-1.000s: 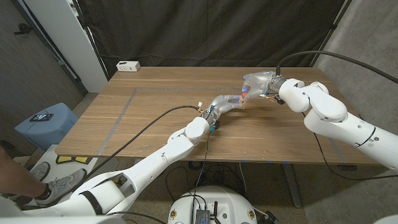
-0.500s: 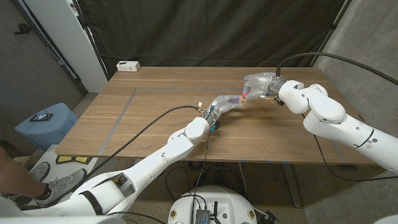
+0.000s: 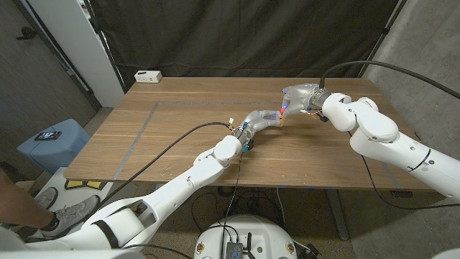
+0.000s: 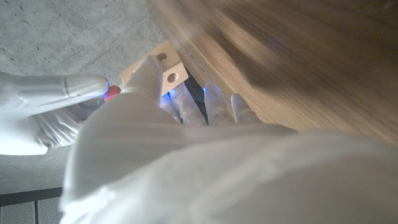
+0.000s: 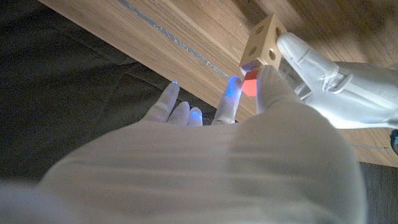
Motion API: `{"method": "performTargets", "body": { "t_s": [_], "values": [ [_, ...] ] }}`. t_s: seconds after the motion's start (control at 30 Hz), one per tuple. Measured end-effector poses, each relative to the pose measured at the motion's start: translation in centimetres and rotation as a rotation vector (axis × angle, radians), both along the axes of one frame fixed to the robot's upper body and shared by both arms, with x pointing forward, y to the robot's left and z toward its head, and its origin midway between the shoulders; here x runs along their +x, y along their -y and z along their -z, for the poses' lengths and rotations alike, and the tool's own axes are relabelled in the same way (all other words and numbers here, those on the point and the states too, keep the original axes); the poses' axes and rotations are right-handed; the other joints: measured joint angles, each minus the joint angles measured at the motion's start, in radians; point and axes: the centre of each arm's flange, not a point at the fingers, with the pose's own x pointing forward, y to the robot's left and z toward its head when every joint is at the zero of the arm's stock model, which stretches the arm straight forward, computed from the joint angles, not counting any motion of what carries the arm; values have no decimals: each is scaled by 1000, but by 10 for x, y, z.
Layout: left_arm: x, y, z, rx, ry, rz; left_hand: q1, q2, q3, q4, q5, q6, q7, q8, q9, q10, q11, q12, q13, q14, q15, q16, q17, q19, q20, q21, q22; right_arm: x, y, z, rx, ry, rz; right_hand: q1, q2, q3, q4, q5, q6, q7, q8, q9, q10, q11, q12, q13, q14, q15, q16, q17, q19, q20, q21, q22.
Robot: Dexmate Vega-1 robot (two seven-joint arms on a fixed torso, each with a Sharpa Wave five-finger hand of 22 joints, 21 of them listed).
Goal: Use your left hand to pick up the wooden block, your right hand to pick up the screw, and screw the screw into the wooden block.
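- Nearest, this side of the wooden block: left arm reaching from the desk's [image 3: 144, 137] front edge, a black cable [image 3: 172, 144] trailing along it over the wood.
- Left hand [image 3: 262, 119] gripping the wooden block [image 3: 282, 117] above the desk's right half; in the left wrist view the thumb [image 4: 146, 74] laid over one pale face of the block [image 4: 165, 68], other fingers [image 4: 211, 102] curled against the block's far side, two round holes showing on the block.
- Touching the wooden block: a red screw [image 5: 250, 84], pinched in the right hand's fingers [image 5: 270, 81]; red head plain in the right wrist view, pressed at a face of the block [image 5: 264, 38]. Seen as a small red spot [image 3: 282, 109] in the head view. How deep the shaft sits, not to be told.
- Right hand [image 3: 298, 97] just beyond and right of the wooden block, closed on the screw with thumb and a finger; remaining fingers [image 5: 171, 102] spread out, tips glowing blue.
- Left of the wooden block: a strip of grey tape [image 3: 140, 126] running across the desk.
- Well beyond the wooden block, at the desk's far left corner: a small white box [image 3: 148, 75].
- Behind everything: a black curtain [image 3: 237, 36].
- Off the desk, far left of the wooden block: a blue stool [image 3: 54, 144] on the floor.
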Motion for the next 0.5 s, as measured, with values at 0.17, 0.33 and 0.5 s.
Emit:
{"method": "performTargets", "body": {
  "t_s": [0.17, 0.33, 0.5],
  "values": [
    [1, 0, 0, 0, -1, -1, 0, 0, 0, 0, 0, 0, 0, 0, 1, 0, 0, 0, 0, 0, 0, 0, 0, 0, 0, 0, 0, 1, 0, -1, 3, -1, -2, 0, 0, 3, -3, 0, 0, 0, 0, 5, 0, 0, 0, 0, 0, 0, 0, 0, 0, 0, 0, 0],
    [2, 0, -1, 0, -1, 0, 0, 0, 0, 0, 0, 0, 0, -1, 1, 0, 0, 0, 0, 0, 0, 0, 0, 0, 0, 0, 0, 1, -1, -2, 4, -2, -4, 0, 0, 3, -3, 0, 6, -1, 8, 5, 0, 0, 0, 0, 4, -4, 0, 0, 7, 0, 0, 0],
    [2, 1, -1, 1, -2, 0, -1, -1, 0, 0, -1, 0, 0, -1, 1, -2, 1, 0, 1, 0, 0, 0, 0, 0, 0, 0, 0, 2, -1, -2, 4, -3, -6, 0, 0, 3, -3, 0, 18, -4, 17, 9, 11, 3, 0, 0, 4, -3, 0, 0, 7, 0, 0, 0]
  ]
}}
